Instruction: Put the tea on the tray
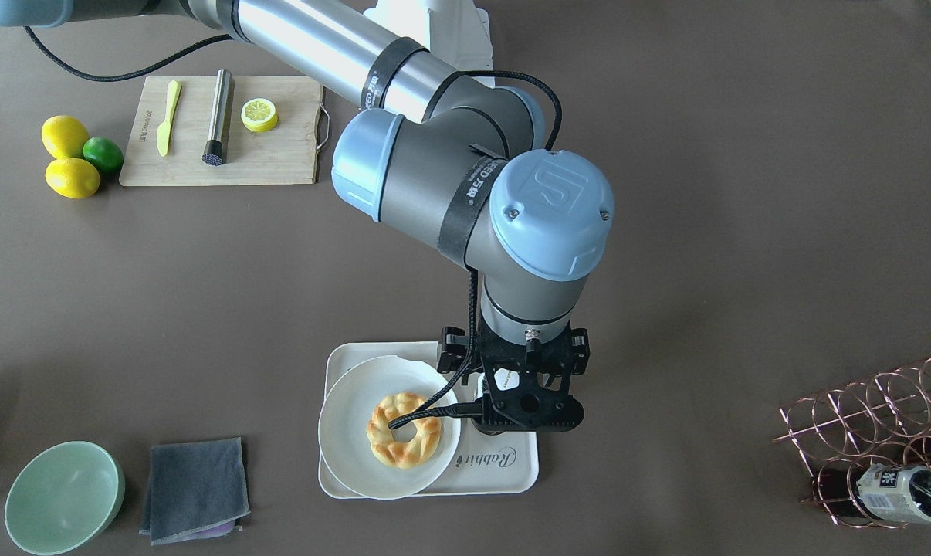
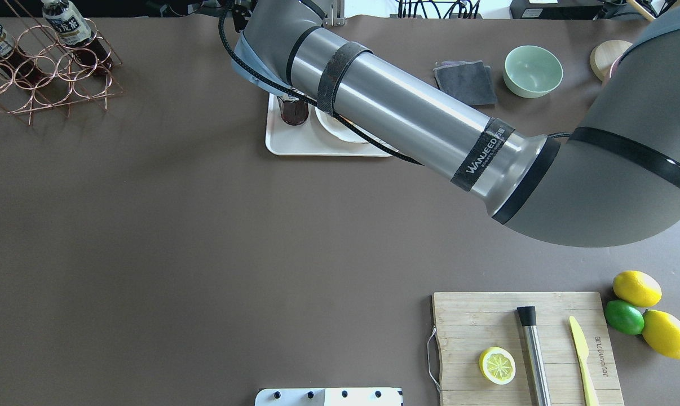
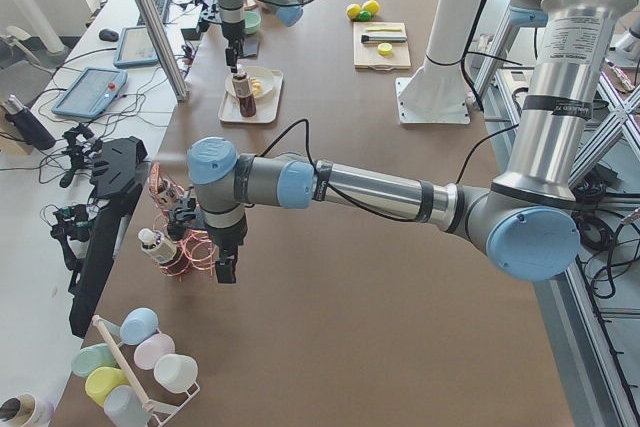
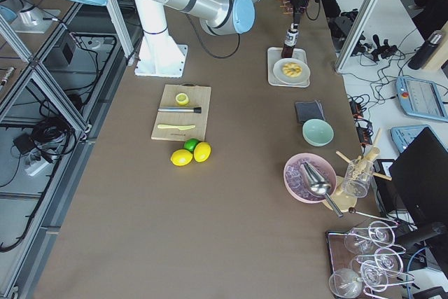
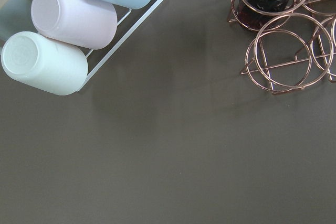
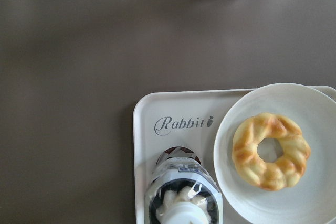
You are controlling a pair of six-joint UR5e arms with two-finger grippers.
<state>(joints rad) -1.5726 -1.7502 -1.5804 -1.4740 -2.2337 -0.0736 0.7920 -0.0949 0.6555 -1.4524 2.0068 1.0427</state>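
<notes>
A small clear plastic bottle of dark red-brown tea [image 6: 181, 182] with a white cap stands upright on the cream-white rectangular tray [image 6: 144, 129]. It is just beside a round white plate [image 6: 315, 103] holding a golden ring-shaped pastry [image 6: 270, 150]. The right gripper [image 1: 531, 408] hangs directly above the bottle; its opening is hidden. The left gripper [image 3: 225, 269] hovers near a copper wire rack [image 1: 871, 440], and its opening cannot be told either.

Pastel cups [image 5: 73, 17] top left; copper wire rack [image 5: 287, 65] top right.

The small clear plastic tea bottle [image 6: 181, 184] stands upright on the cream-white rectangular tray [image 6: 173, 106], just beside the round white plate [image 6: 315, 103] on the robot's left side. The plate carries a golden ring pastry [image 6: 247, 150]. Well apart, further left on the brown counter [image 2: 204, 225], sits the copper wire rack [image 2: 47, 79].
</notes>
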